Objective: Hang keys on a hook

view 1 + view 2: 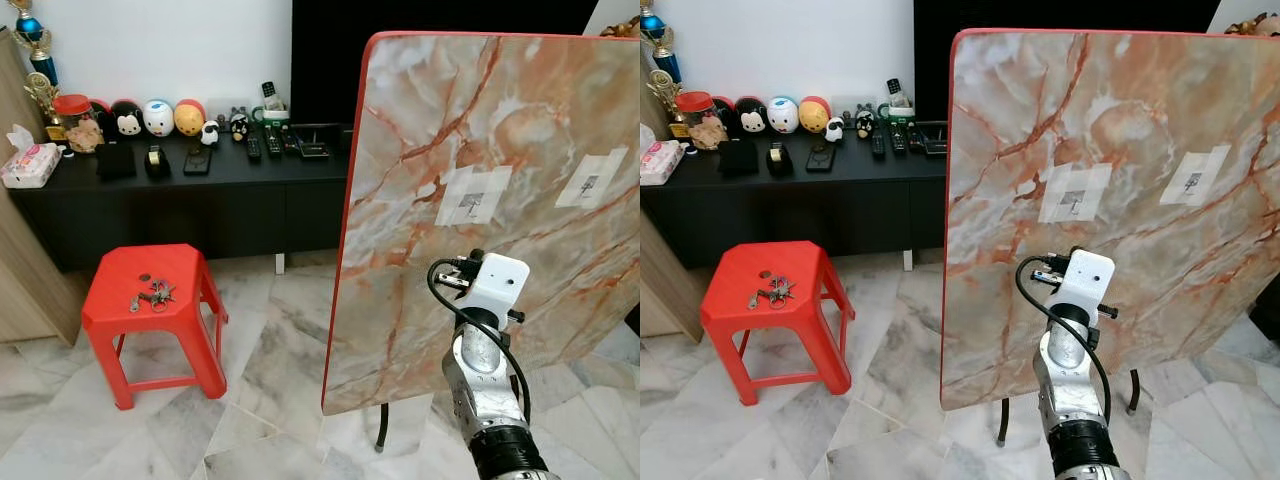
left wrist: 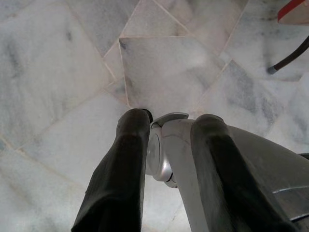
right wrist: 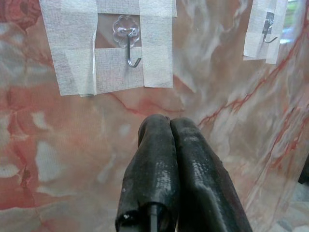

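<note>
I'm seeing the left gripper point(image 2: 166, 140) pointed down at the pale marble floor point(image 2: 58, 72), fingers point(image 2: 120, 179) spread apart, nothing between them but the robot's own silver part point(image 2: 166, 159). A thin black table leg point(image 2: 289, 58) and a red-edged table corner point(image 2: 294, 10) are at frame edge.

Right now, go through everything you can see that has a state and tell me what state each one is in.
keys: lying loose on the red stool, not hung.
nearer hook: taped to the tabletop, empty.
farther hook: taped on, empty.
marble tabletop: tipped up on edge, facing the robot.
right gripper: shut, holding nothing, raised toward the nearer hook.
left gripper: open, hanging over the floor.
</note>
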{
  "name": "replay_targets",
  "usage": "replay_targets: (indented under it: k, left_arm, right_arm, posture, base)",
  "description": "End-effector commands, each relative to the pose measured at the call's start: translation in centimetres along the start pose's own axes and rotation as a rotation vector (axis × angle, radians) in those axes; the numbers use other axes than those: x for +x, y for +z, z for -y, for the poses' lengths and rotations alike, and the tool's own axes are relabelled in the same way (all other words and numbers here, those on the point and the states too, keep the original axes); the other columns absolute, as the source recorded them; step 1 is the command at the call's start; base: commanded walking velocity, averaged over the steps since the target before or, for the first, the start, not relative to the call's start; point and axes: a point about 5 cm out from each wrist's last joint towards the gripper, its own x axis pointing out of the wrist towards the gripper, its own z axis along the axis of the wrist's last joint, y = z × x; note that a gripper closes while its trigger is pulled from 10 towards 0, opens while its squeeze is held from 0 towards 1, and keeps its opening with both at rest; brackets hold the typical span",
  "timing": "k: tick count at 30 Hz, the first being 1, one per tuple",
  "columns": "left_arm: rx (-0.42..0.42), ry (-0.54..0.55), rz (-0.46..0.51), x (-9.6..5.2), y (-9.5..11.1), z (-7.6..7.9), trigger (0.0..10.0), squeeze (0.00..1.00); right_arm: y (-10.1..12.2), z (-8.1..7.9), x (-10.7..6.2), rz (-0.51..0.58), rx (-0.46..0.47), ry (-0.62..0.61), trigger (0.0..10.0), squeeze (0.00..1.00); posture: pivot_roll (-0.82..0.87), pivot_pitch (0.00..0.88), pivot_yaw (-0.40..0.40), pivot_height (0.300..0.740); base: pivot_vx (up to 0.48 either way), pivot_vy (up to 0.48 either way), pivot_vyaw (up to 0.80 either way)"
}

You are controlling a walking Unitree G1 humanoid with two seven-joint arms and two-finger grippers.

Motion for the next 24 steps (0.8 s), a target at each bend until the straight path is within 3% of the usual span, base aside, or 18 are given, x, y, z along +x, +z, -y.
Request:
replay_targets:
  k: [1,10,15,24]
  left_arm:
    - [-0.007,-0.002,-0.031,-0.3,-0.8,-0.5,10.0,0.0]
    - [-0.007,-0.014,-0.034,-0.7,-1.5,-0.6,10.0,0.0]
    - [-0.005,-0.023,-0.033,-0.8,-1.8,-0.2,10.0,0.0]
    - [0.006,-0.047,-0.015,0.2,-0.6,1.7,10.0,0.0]
  right_arm:
    - [0.3,0.3,0.2,0.009,0.007,-0.012,10.0,0.0]
    - [0.2,0.4,0.2,0.003,0.007,-0.014,10.0,0.0]
    - [0.2,0.3,0.2,0.0,0.007,-0.011,10.0,0.0]
    - [0.1,0.1,0.2,0.0,0.016,-0.005,10.0,0.0]
  posture:
    - [0.08,0.0,-0.103,0.74]
    - [0.08,0.0,-0.104,0.74]
    - [0.08,0.0,-0.104,0.74]
    - [0.08,0.0,-0.104,0.74]
  base:
    - [0.0,0.0,0.0]
    - [0.0,0.0,0.0]
    - [0.245,0.0,0.0]
    - [0.265,0.0,0.0]
